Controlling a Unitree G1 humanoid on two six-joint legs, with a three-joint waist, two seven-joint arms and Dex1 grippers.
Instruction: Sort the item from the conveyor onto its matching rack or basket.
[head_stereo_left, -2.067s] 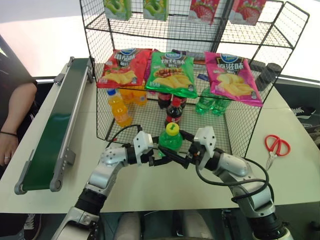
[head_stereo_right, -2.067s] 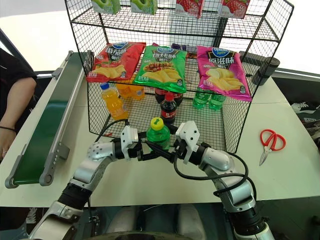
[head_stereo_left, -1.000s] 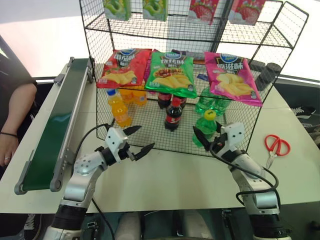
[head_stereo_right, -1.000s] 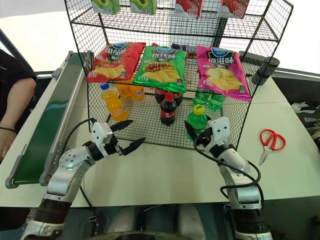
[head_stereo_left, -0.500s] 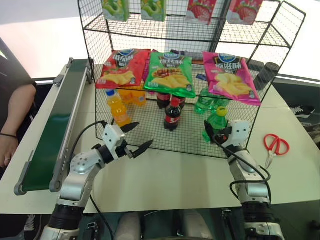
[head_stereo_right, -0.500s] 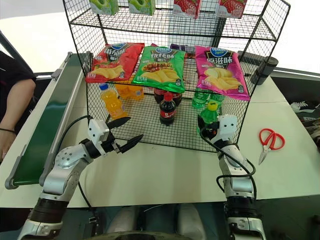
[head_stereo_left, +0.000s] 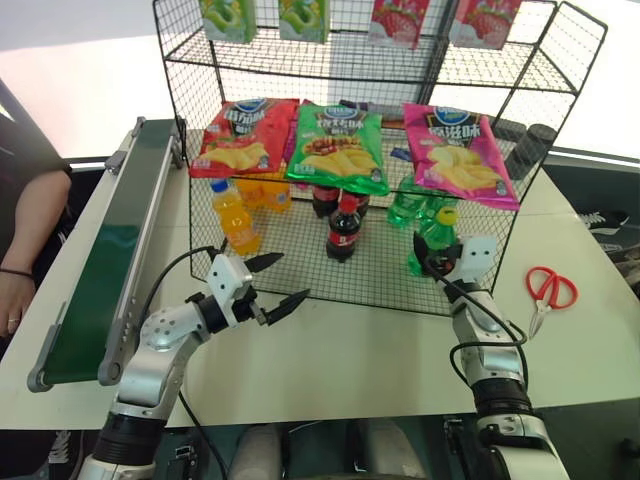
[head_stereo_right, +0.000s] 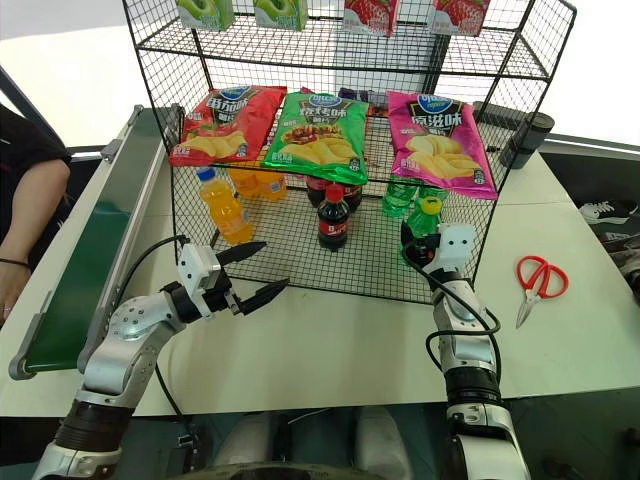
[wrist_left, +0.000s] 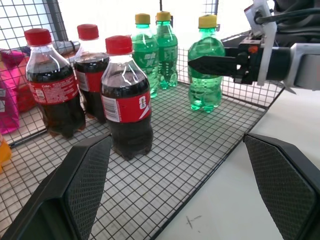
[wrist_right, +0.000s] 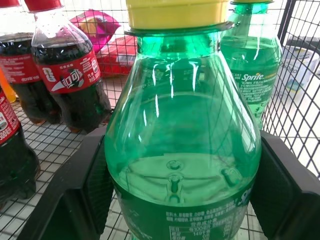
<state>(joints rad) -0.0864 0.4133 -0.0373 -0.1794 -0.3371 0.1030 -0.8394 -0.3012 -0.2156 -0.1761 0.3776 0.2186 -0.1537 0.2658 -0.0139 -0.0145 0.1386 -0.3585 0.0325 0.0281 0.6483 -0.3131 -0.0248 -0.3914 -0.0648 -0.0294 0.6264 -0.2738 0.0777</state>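
Observation:
The item, a clear-green soda bottle (head_stereo_left: 437, 240) with a yellow cap, stands upright inside the rack's bottom tier (head_stereo_left: 300, 245) near its right front corner, base at the wire floor. My right gripper (head_stereo_left: 432, 262) is shut on its lower body; its fingers (wrist_right: 80, 200) flank the bottle (wrist_right: 182, 150) in the right wrist view. Two more green bottles (wrist_left: 155, 50) stand just behind it. My left gripper (head_stereo_left: 290, 277) hangs open and empty over the table in front of the rack, apart from the bottle (wrist_left: 204, 70). The dark-green conveyor (head_stereo_left: 110, 250) runs along the left.
Cola bottles (head_stereo_left: 342, 228) and orange drink bottles (head_stereo_left: 234, 215) stand in the same tier. Chip bags (head_stereo_left: 335, 145) lie on the slanted shelf above. Red scissors (head_stereo_left: 548, 290) lie on the table at right. A person's arm (head_stereo_left: 25, 250) rests beyond the conveyor.
The left gripper let go of the bottle and drew back to the left, open. The right gripper carried the bottle right and forward into the bottom tier.

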